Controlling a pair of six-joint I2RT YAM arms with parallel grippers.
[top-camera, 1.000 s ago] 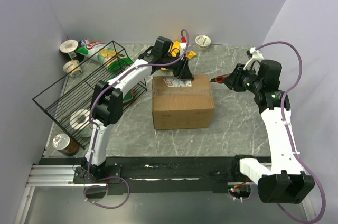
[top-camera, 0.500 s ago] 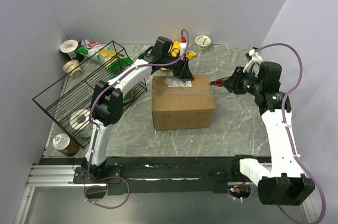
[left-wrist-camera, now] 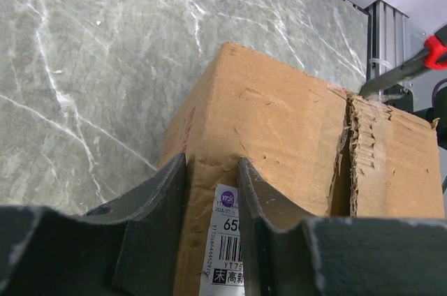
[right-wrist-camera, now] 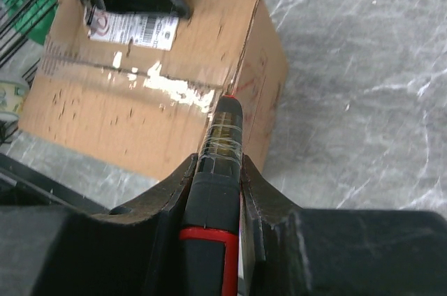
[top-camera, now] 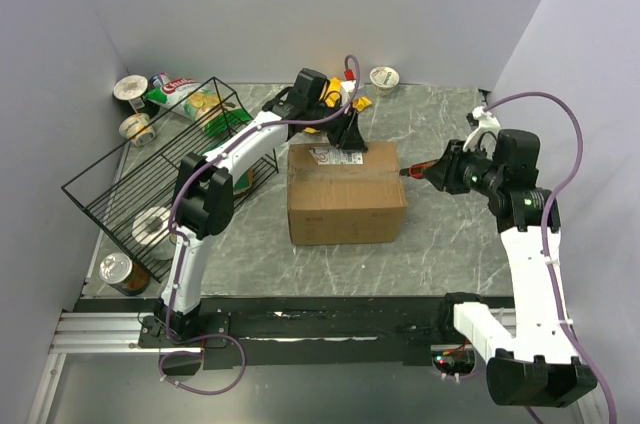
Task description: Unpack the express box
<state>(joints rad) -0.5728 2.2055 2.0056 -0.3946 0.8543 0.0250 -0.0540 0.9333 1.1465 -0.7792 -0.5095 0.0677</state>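
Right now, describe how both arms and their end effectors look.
Both the left arm and right arm have white links between chunky black joints, each trailed by a looping purple cable. Small green lights glow on the right arm. The left end effector and right end effector have dark, matte, wedge-shaped fingers.

We've got a grey marble-look tabletop (top-camera: 440, 244) here, boxed in by plain pale lavender walls (top-camera: 300, 4) on three sides, an aluminium rail (top-camera: 100, 329) along the near edge, soft even light all over
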